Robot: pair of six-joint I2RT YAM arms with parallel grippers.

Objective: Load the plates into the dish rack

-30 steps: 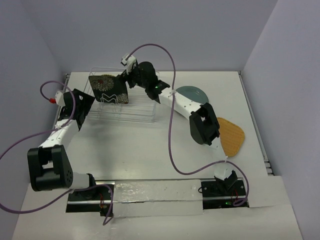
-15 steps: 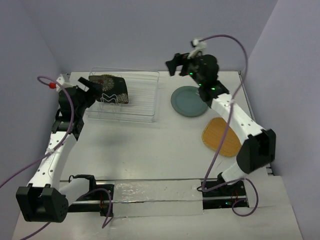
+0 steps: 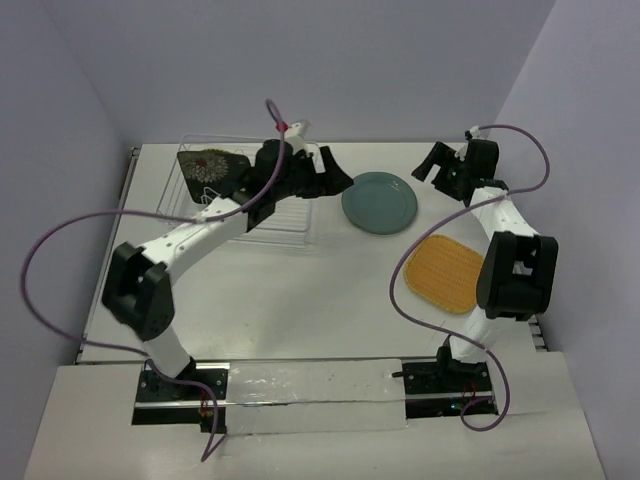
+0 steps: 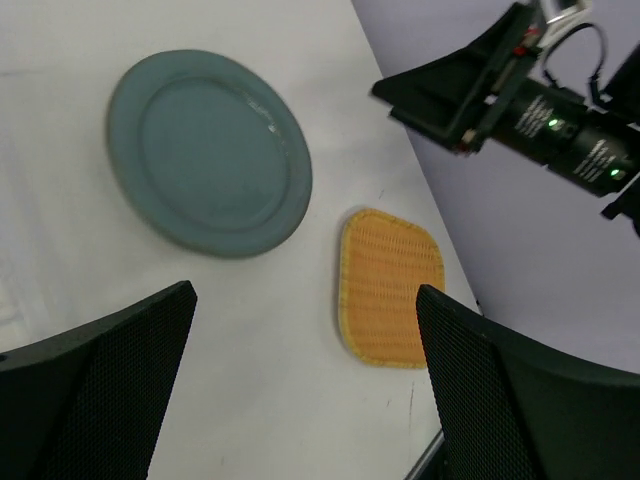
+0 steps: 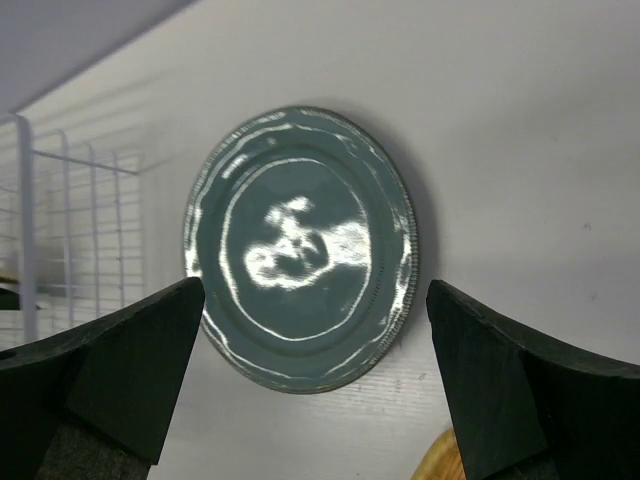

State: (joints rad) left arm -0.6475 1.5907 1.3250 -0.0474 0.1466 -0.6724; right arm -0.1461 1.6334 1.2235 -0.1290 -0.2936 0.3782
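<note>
White table (image 3: 300,300) lies between pale violet walls, and the clear rack (image 3: 290,228) stands at its far left part. Right of the rack, just beside it, the teal plate (image 3: 379,203) lies flat, and further right and nearer to the arm bases lies the orange plate (image 3: 445,272), also flat. The black plate (image 3: 205,165) stands on edge in the left end of the rack; a second ago the right arm was holding it there, so one plate now counts as loaded. A yellow plate I cannot find in any view. Since then the right arm went away from the rack, and the right gripper (image 3: 437,165) now hangs well right of it, past the teal plate, jaws apart and empty. The left arm has swung across the rack, and the left gripper (image 3: 338,180) is at its right end, also spread wide with nothing in it, looking at the teal plate. I judge this plate is the next one to load.
</note>
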